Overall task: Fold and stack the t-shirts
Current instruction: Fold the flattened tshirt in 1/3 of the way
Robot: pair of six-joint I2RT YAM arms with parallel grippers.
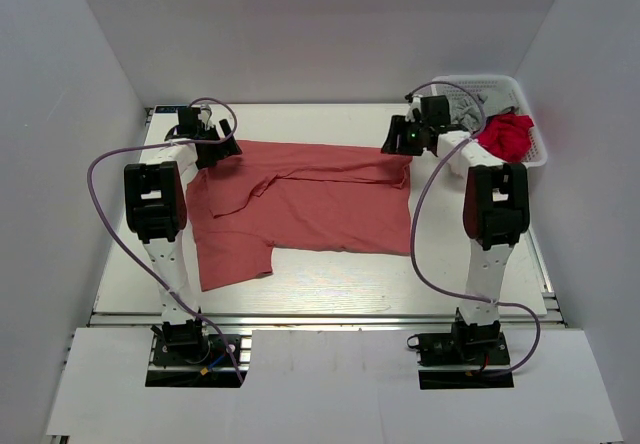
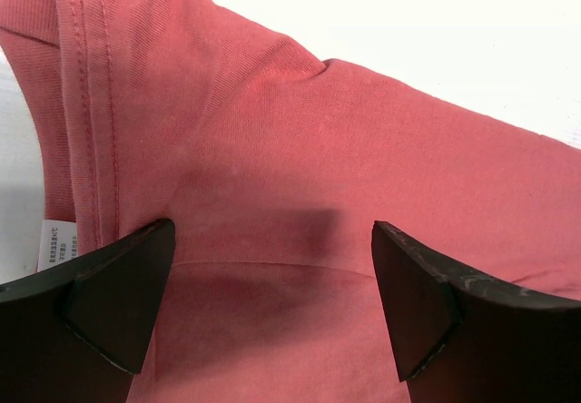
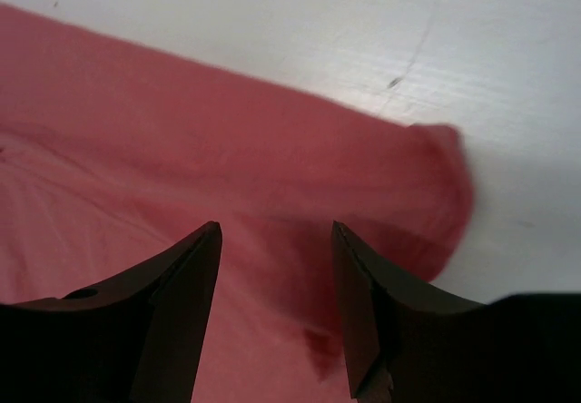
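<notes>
While both arms reach to the far side of the white table (image 1: 330, 286), a salmon-red t-shirt (image 1: 310, 204) lies spread across the middle of the overhead view. Its upper edge is folded down into a long flat band, and one sleeve sticks out at the lower left.

The left gripper (image 1: 213, 152) sits at the shirt's upper left corner. From its wrist camera, its two dark fingers (image 2: 118, 299) stand wide apart at the bottom of the frame with nothing clamped between them. The red cloth lies flat below them, a stitched hem runs down the upper left, and a small white label (image 2: 56, 244) peeks out at the left edge.

The right gripper (image 1: 398, 144) is at the shirt's upper right corner. Its wrist view is a little blurred, yet a clear gap shows between the fingers (image 3: 186, 294), so it is parted too and grips nothing. The cloth's folded end lies beyond them, toward the right of the frame, with bare table above it.

A white basket (image 1: 538, 154) stands in the upper right of the overhead view, just beside the right arm. It holds a bright red cloth (image 1: 508, 136) and something grey (image 1: 470, 114) behind it.
</notes>
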